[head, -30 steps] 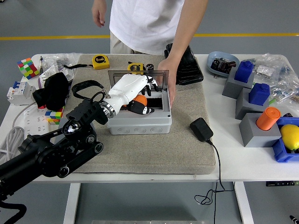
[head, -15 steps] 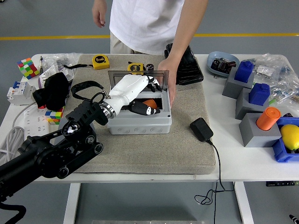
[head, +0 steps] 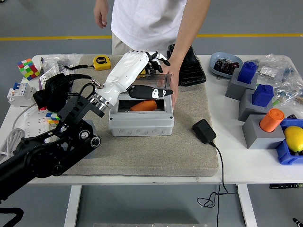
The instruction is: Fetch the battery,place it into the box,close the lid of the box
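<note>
With the orange battery (head: 143, 105) lying inside the grey box (head: 141, 124) on the desk (head: 246, 165), the empty left hand (head: 147, 71), fingers spread, should hook the raised clear lid (head: 144, 81) and swing it down evenly, avoiding the person's hand (head: 171, 80) steadying the box.

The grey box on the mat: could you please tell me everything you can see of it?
The grey box is a rectangular plastic case with moulded circles on its front wall, sitting on the beige mat. Its clear lid stands raised at the back. An orange battery lies inside. The left hand hovers above, fingers spread; a person's hand steadies the right side.
</note>
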